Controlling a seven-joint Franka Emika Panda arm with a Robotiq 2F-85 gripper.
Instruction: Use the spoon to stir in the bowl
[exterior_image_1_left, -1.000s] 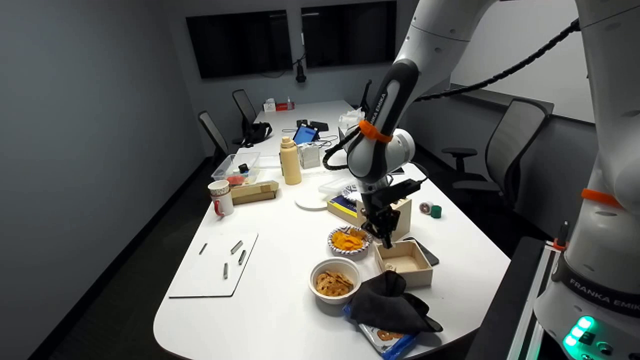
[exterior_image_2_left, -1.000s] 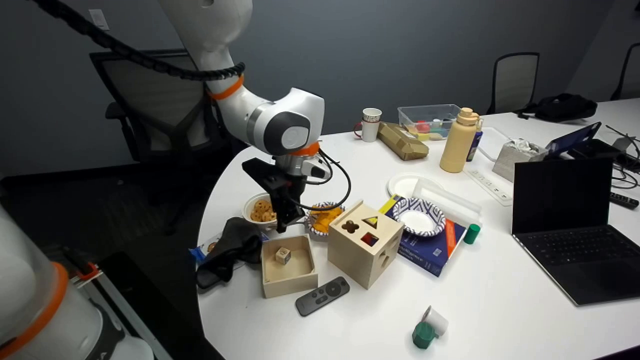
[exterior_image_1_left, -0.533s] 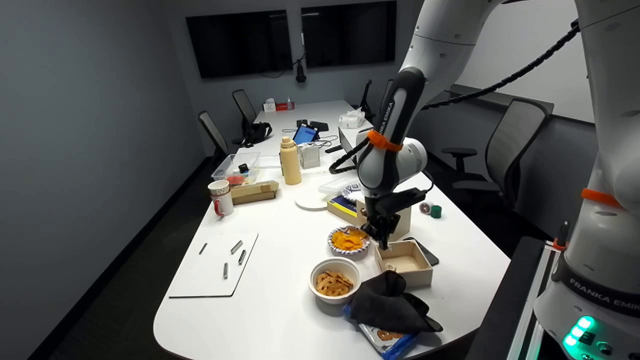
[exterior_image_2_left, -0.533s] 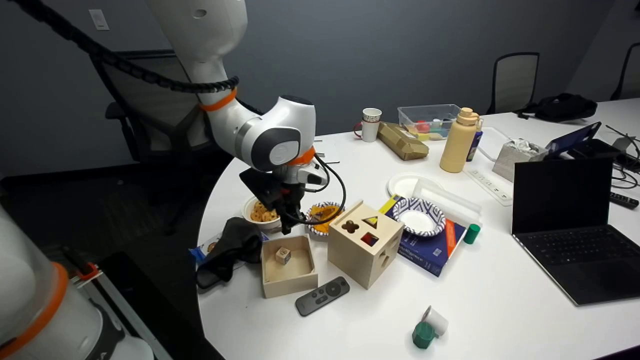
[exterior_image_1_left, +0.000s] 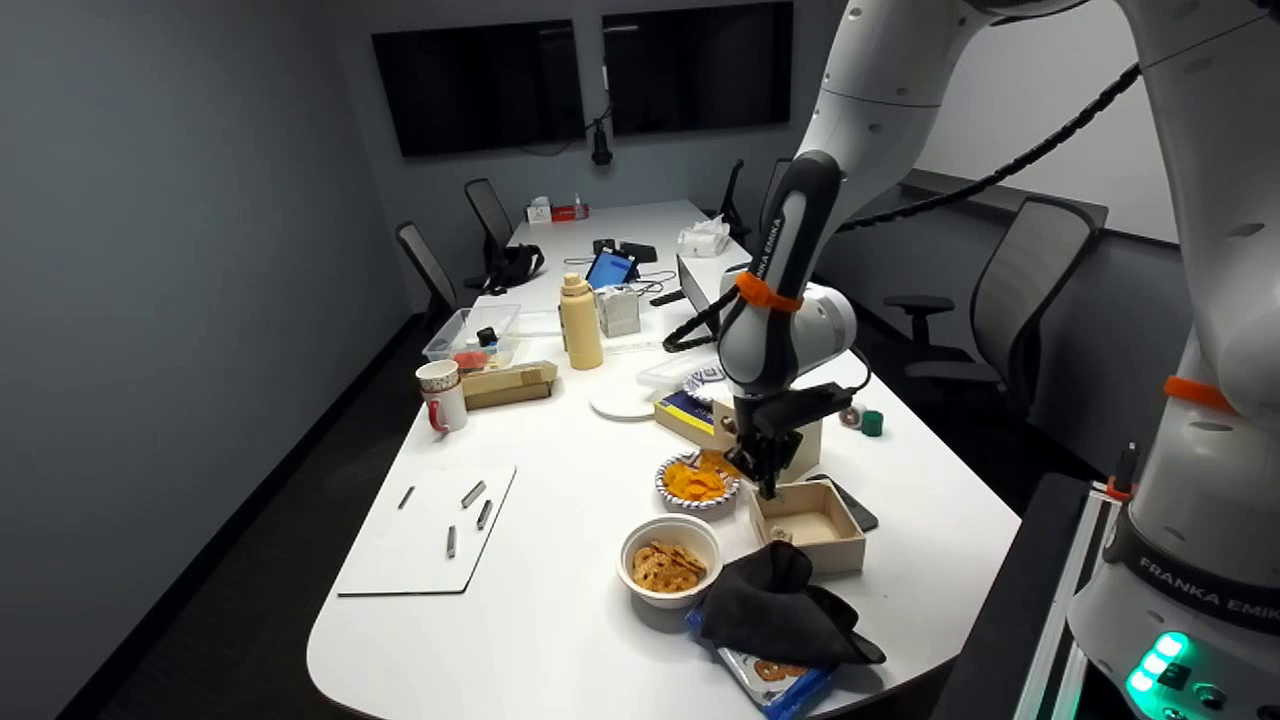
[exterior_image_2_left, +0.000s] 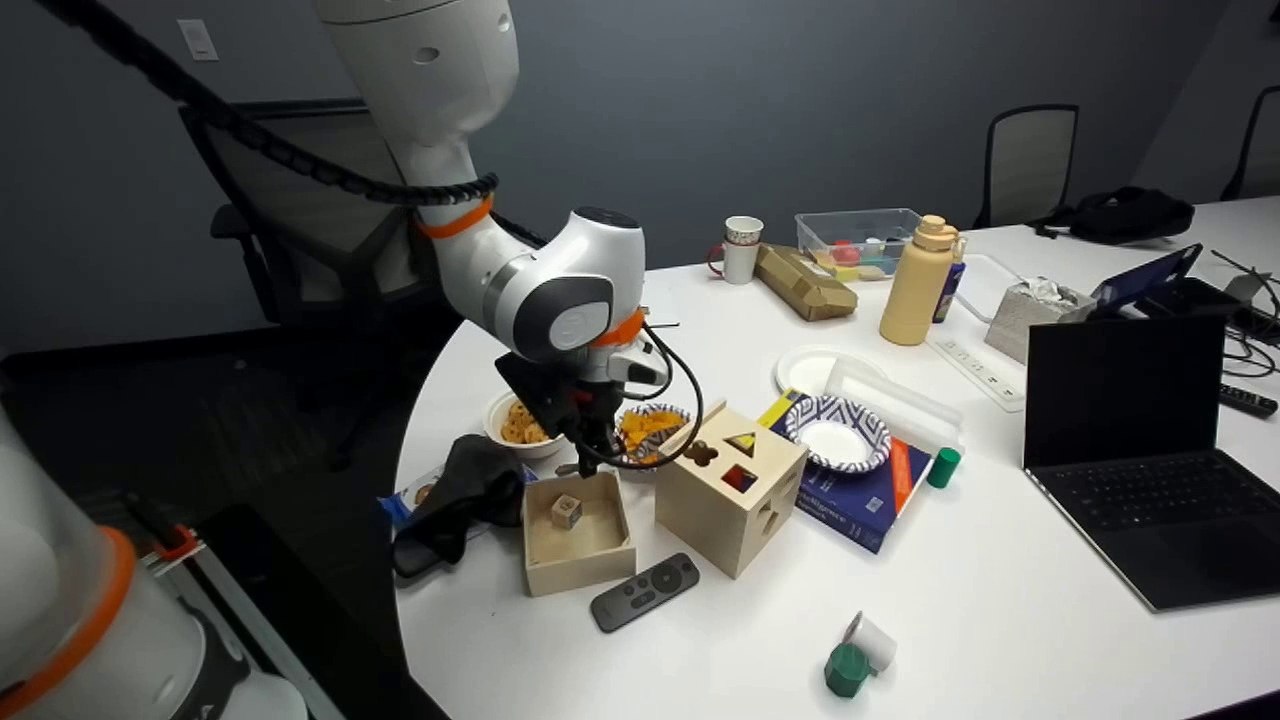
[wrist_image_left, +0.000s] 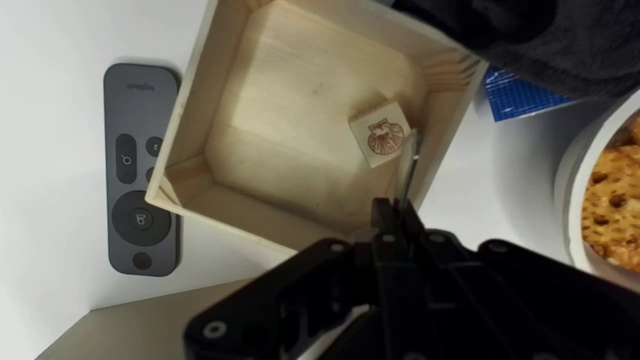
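Note:
The bowl (exterior_image_1_left: 666, 496) has a patterned rim and holds bright orange pieces. It shows in an exterior view (exterior_image_2_left: 657, 408) too, partly behind the gripper's cable, and is out of the wrist view. My gripper (exterior_image_1_left: 768, 488) points down beside it, above the far edge of the wooden box; it shows in an exterior view (exterior_image_2_left: 588, 462) too. In the wrist view, the gripper (wrist_image_left: 395, 210) is shut on a thin silver spoon (wrist_image_left: 407, 170), whose visible part juts out over the box's wall. The rest of the spoon is hidden in the jaws.
The open wooden box (wrist_image_left: 225, 227) holds a small cube (wrist_image_left: 382, 137). A white bowl of brown pieces (exterior_image_1_left: 640, 580), a black cloth (exterior_image_1_left: 780, 610), a remote (exterior_image_2_left: 645, 592) and a wooden shape box (exterior_image_2_left: 705, 520) stand close by. A book (exterior_image_2_left: 850, 500) with a plate lies beyond.
The arm has lowered and shifted right in both exterior views. The spoon's silver end showed on the orange bowl's side of the jaws a second ago and now shows on the opposite side.

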